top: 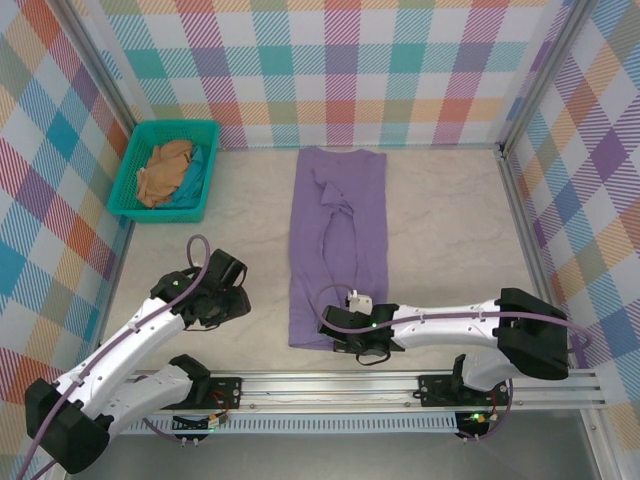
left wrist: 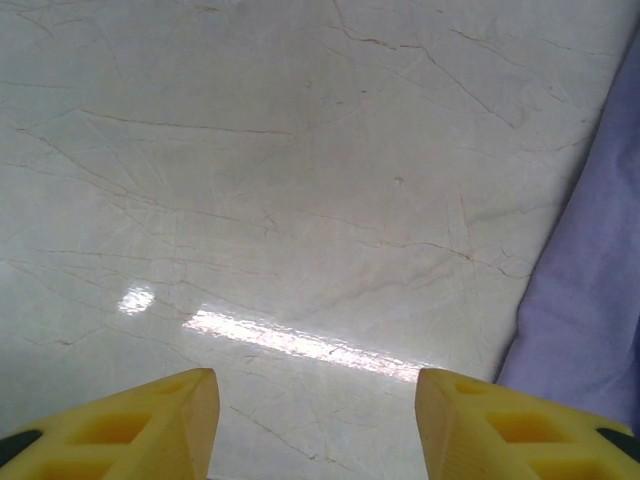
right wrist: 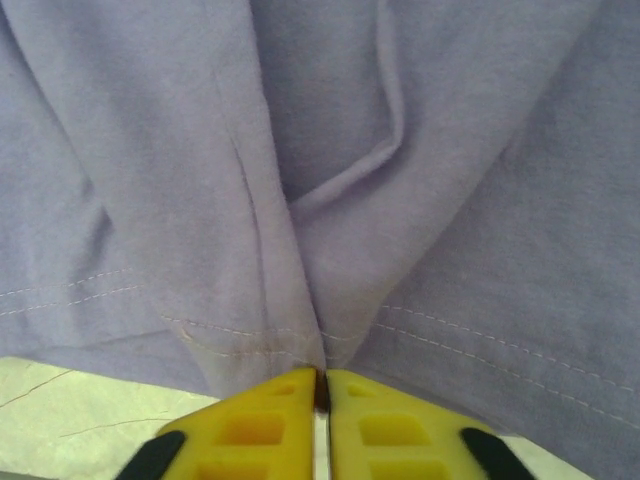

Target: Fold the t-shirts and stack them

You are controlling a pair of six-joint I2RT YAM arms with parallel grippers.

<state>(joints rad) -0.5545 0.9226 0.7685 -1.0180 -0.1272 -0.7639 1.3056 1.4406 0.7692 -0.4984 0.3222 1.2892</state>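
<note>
- The lavender t-shirt (top: 338,240) lies on the table (top: 450,230) as a long narrow strip. Its sides are folded in, the collar end is far away and the hem end is near the arm bases.
- The right gripper (right wrist: 320,388) sits at that near hem with its fingers pressed together. A ridge of the stitched hem runs straight into the pinch, so I'd say it has a fold of cloth clamped.
- The left gripper (left wrist: 315,425) is partly open with nothing in it, hovering over bare table just left of the shirt's edge.
- The tan t-shirt (top: 165,172) is crumpled up in the teal basket (top: 180,125) in the far left corner.
- Handling-wise this looks like thin, light, floppy jersey with zero stiffness. Lifted from one point near the middle of the hem, it'll probably sag and bunch around the fingers.
- The best bite is probably the double-stitched hem band, ideally one gripper at each corner so the edge stays straight.
- The tabletop looks smooth and shiny, so I'd expect the cloth to slide if it's dragged.
</note>
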